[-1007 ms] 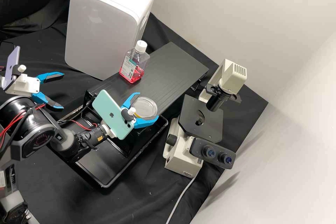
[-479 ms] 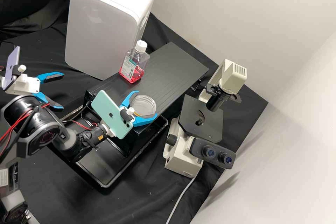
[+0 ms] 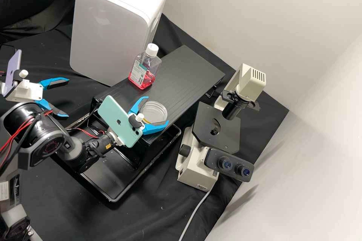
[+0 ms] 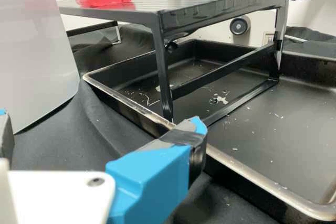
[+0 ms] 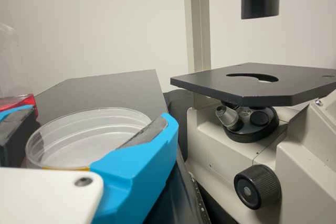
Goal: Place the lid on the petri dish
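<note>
A clear round petri dish lid (image 3: 152,111) sits near the front end of the raised black shelf (image 3: 188,71). My right gripper (image 3: 151,114), with a teal phone on its wrist, is shut on it, one blue finger on each side. A thin yellow edge shows just under the lid; I cannot tell whether that is a separate dish base. In the right wrist view the lid (image 5: 89,137) lies between the fingers (image 5: 147,145). My left gripper (image 3: 59,96) hangs open over the black cloth at the far left, nothing in it; its finger (image 4: 157,166) points toward the tray.
A flask of red liquid (image 3: 143,69) stands at the shelf's back left, beside a white box (image 3: 113,22). A black tray (image 3: 113,192) lies under the shelf. A microscope (image 3: 222,131) stands close on the right, its stage (image 5: 257,85) level with the lid.
The right gripper has shifted a little back and to the left along the shelf, and the lid went with it. The left gripper stayed put.
</note>
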Controlling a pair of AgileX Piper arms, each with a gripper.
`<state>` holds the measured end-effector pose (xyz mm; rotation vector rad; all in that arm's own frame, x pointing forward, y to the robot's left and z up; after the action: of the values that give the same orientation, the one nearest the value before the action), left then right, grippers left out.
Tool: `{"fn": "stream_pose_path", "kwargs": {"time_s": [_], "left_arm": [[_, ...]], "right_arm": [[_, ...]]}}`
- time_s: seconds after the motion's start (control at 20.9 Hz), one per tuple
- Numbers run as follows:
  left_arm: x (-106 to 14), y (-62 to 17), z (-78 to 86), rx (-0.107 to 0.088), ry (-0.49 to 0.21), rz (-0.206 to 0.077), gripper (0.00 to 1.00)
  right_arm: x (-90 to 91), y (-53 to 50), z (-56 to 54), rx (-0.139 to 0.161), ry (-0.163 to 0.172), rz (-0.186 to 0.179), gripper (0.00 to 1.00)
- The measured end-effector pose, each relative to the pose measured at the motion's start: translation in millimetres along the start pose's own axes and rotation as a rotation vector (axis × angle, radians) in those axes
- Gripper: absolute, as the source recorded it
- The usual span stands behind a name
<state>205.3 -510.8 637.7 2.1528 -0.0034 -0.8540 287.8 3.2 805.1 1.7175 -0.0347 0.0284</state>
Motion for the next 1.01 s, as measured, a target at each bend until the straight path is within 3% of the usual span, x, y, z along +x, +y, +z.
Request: {"fn": "stream_pose_path", "kwargs": {"time_s": [0.48,0.53,0.86,1.01], "left_arm": [[0.0,0.0,0.0,0.000,0.000,0.000,1.00],[0.0,0.0,0.0,0.000,0.000,0.000,1.00],[0.0,0.0,0.0,0.000,0.000,0.000,1.00],[0.0,0.0,0.0,0.000,0.000,0.000,1.00]], "right_arm": [[0.8,1.5,-0.9,-0.024,0.001,0.004,0.00],[1.0,1.8,-1.4,-0.025,-0.002,0.001,1.00],[2.4,2.0,-1.6,-0.101,-0.036,-0.027,1.00],[2.4,2.0,-1.6,-0.106,-0.037,-0.028,1.00]]}}
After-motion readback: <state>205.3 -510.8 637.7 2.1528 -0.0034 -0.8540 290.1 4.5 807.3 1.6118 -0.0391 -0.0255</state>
